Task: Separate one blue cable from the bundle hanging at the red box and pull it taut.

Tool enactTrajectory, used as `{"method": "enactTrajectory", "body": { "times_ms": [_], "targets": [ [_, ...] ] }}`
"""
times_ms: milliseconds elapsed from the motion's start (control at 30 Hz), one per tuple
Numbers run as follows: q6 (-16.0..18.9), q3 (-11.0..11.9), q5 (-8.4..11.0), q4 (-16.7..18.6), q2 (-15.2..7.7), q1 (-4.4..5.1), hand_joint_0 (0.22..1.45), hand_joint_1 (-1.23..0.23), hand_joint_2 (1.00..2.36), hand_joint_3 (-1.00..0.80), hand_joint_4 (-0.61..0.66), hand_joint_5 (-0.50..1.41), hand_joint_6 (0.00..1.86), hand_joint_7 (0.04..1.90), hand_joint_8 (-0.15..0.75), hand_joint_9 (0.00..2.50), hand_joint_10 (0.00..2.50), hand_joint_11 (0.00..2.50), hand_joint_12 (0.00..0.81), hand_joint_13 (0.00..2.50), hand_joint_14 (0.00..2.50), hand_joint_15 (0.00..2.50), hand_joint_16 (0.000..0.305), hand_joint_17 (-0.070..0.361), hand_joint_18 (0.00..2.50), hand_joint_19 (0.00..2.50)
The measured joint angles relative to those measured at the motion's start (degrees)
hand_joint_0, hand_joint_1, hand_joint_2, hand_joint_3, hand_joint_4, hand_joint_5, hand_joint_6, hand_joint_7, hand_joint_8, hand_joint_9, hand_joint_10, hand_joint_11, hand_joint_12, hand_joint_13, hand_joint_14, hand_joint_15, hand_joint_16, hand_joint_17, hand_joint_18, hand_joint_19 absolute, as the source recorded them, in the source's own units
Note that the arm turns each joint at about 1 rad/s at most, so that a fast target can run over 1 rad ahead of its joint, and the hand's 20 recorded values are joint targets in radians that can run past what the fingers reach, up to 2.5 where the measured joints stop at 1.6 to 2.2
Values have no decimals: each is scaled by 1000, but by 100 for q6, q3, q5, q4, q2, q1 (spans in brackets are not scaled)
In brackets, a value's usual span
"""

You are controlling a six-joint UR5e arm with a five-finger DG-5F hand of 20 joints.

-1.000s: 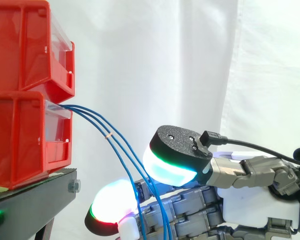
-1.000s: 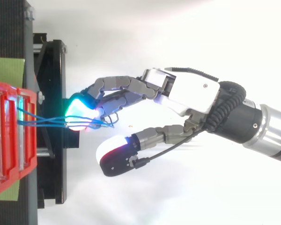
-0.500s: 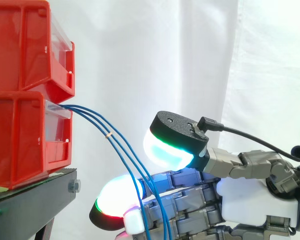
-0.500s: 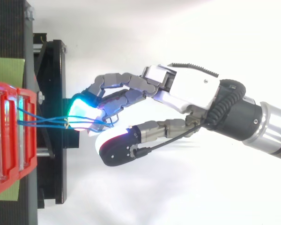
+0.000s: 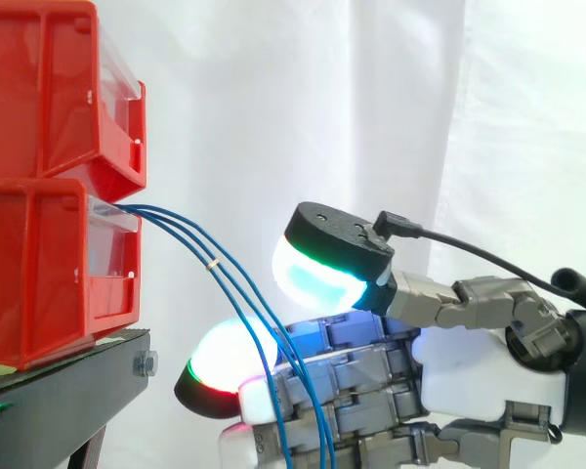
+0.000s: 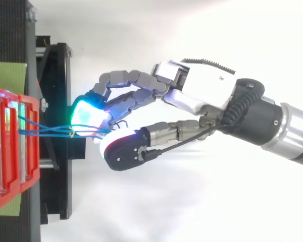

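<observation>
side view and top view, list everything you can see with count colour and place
red bins: two, red, stacked at the left on the stand
blue cables: three, blue, leaving the lower bin's front and hanging down to the right across the hand
pale tie: one, whitish, around the cables just below the bins
black stand: one, black, under the bins
green sheet: one, green, on the stand beside the bins
white curtain: one, white, behind everything
hand: one, grey and white with glowing pads, entering from the right, open at the cables

Red plastic bins (image 5: 49, 107): two, stacked, beyond the hand (image 5: 488, 376). Thin blue cables (image 5: 190, 239): three, draped across the hand. Black stand (image 5: 59, 401): one. White curtain (image 5: 322, 98): one.
</observation>
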Motion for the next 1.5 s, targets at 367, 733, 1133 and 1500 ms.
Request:
{"method": "enactTrajectory", "body": {
  "times_ms": [367,733,1133,1500],
  "targets": [
    [2,165,-186,-11,5,-55,686,-743,1010,-378,267,-127,500,1238,351,890,16,627,316,822,13,357,30,68,616,295],
    [-42,215,-199,-10,1,-39,685,-740,1011,-352,231,-167,682,1028,353,899,16,664,323,855,14,398,31,69,640,316],
    [-137,249,-188,7,0,11,653,-695,1011,-349,222,-208,867,947,364,899,14,709,327,870,15,413,31,70,639,332],
    [-170,268,-185,15,1,29,640,-688,1013,-313,214,-190,931,1079,394,985,18,841,332,903,17,435,31,70,660,332]
  ]
}}
